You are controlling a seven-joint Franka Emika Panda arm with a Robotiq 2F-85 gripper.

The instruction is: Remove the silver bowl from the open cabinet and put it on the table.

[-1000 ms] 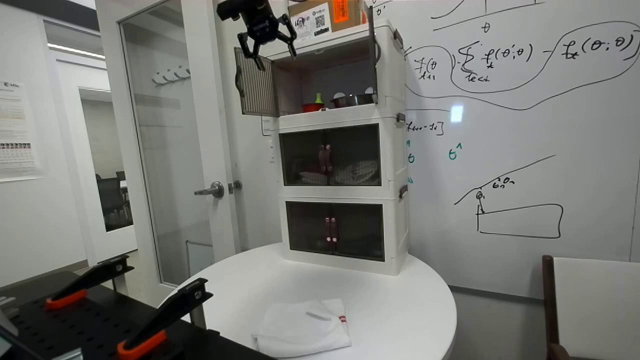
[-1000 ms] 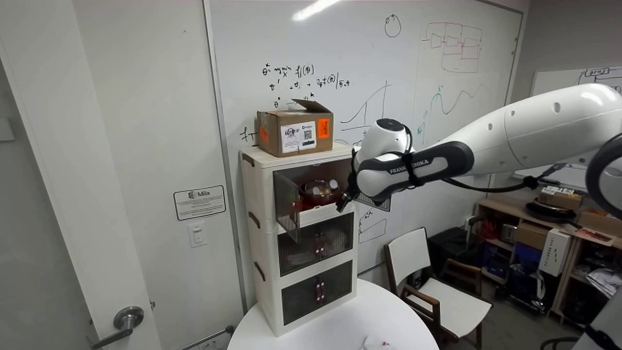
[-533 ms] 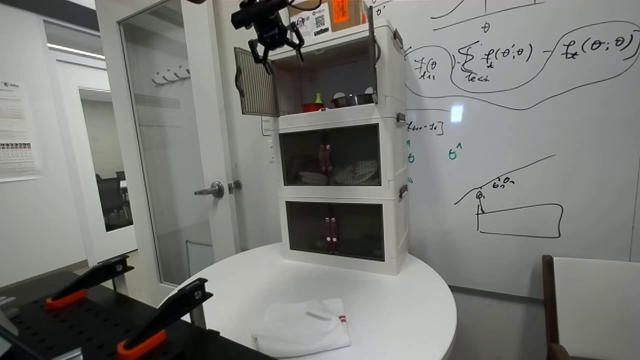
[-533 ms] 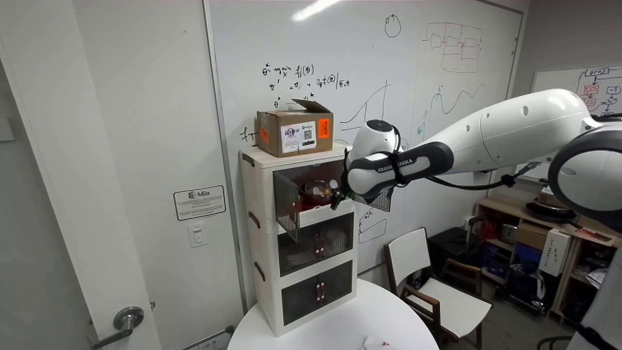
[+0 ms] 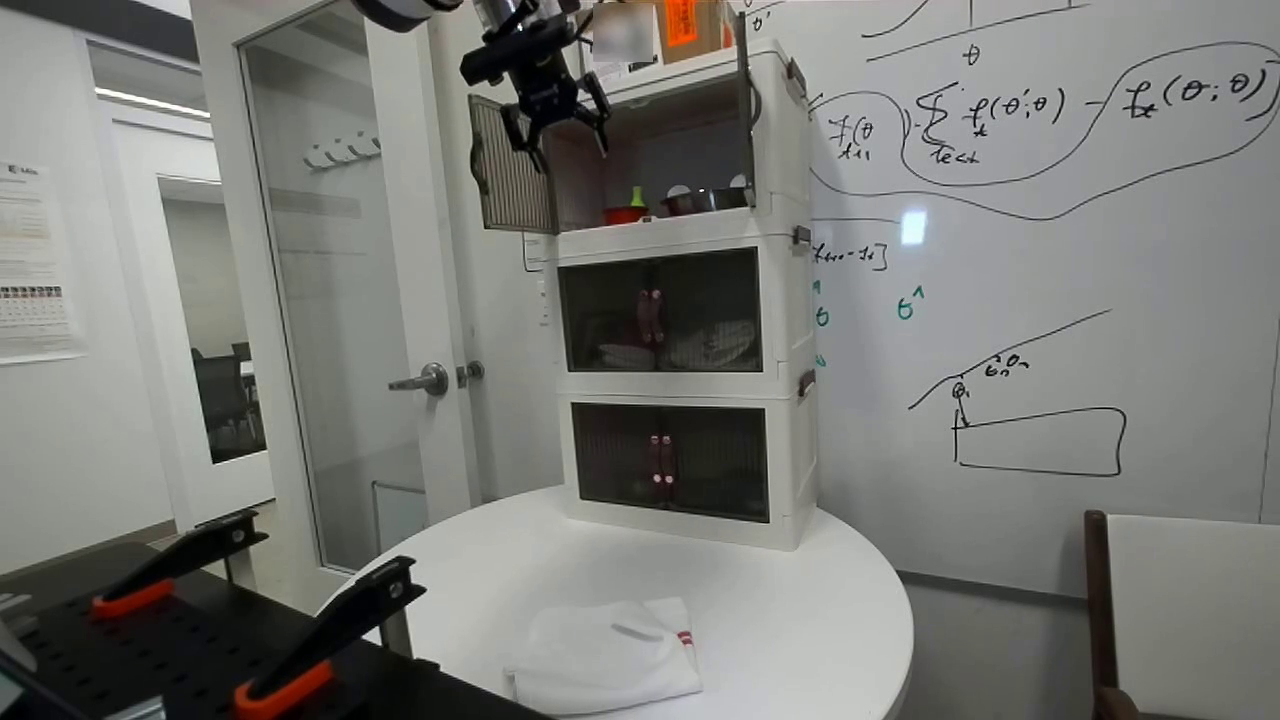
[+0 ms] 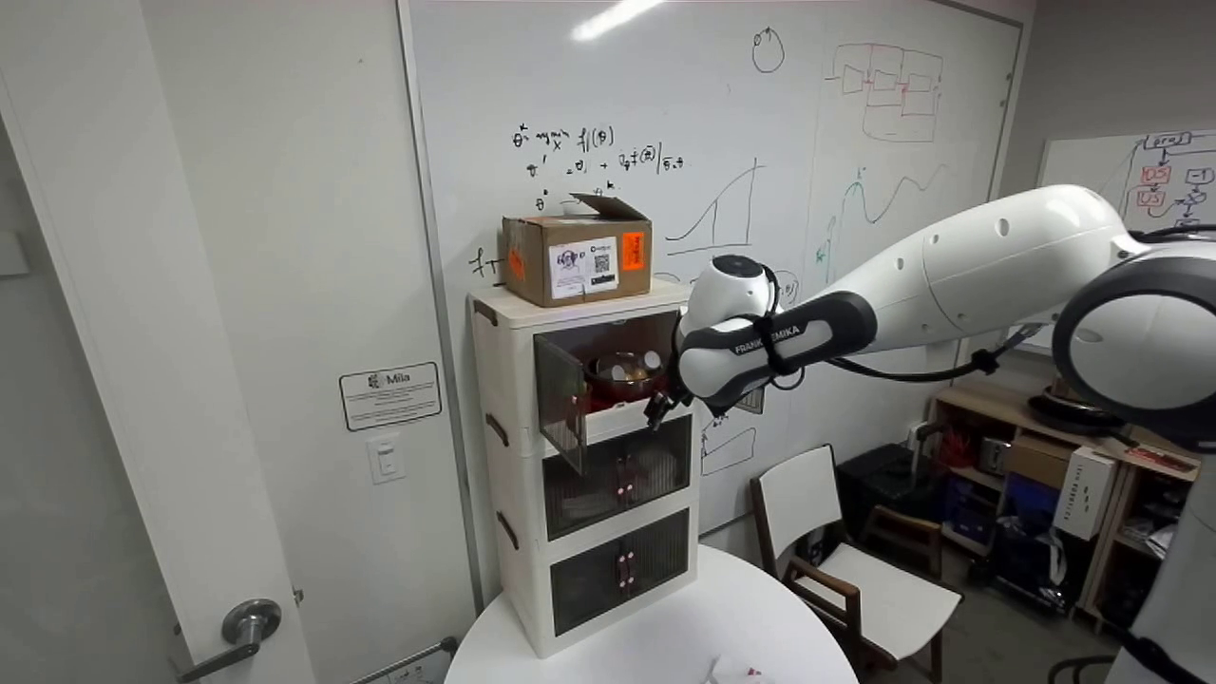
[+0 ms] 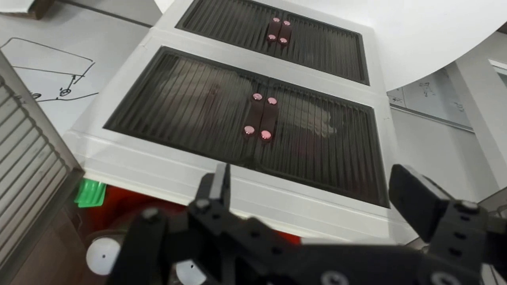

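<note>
While near cabinet (image 5: 680, 233), end effector (image 5: 572, 159) agape

A scribbled whiteboard (image 6: 722, 133) and its surroundings
Light (image 6: 617, 19) glares near the whiteboard's top; a pale, wooden-armed chair (image 6: 882, 586) stands before it, cluttered shelving (image 6: 993, 404) by its right end; to its left I see a white wall (image 6: 313, 228), then a glass-paned door (image 5: 320, 260).

The gripper (image 5: 572, 155) has come lower — and closer to the cabinet (image 5: 690, 240).
</note>
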